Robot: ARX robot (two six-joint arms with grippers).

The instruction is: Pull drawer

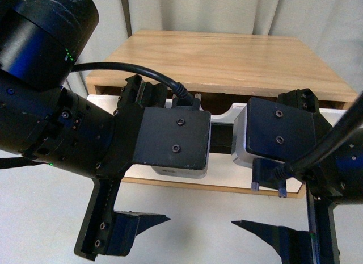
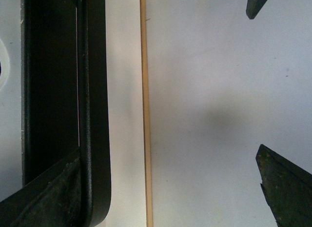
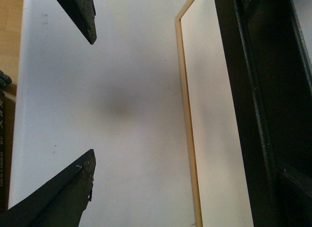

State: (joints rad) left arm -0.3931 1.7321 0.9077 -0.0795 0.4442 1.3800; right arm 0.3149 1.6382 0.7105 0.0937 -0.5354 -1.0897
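Our left gripper (image 2: pixel 269 95) and right gripper (image 3: pixel 73 100) both hang open at the drawer's handle, its black lip between the fingers of each, neither clearly nearer.

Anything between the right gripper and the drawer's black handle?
Nothing in the way. In the right wrist view, the black handle's lip is already between the right gripper's fingers.

Pale curtains (image 1: pixel 227 11) hang behind the wooden cabinet (image 1: pixel 227 62).
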